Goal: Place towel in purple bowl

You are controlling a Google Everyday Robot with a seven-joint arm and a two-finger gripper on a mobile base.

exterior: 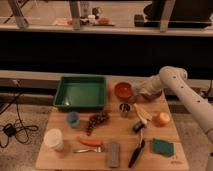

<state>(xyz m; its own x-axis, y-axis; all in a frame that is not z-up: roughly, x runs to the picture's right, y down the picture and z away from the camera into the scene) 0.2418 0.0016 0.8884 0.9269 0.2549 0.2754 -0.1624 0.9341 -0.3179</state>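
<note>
Wooden table (65, 122) — claw (141, 92) closed beside the orange-brown bowl (123, 90).

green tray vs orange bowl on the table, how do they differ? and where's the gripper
The green tray is rectangular and far larger; the orange bowl is small and round. The tray sits left of centre; the bowl lies to its right, next to the gripper. Both rest upright along the table's back edge, and nothing shows inside either. The gripper hangs just right of the bowl, jaws shut.
</note>
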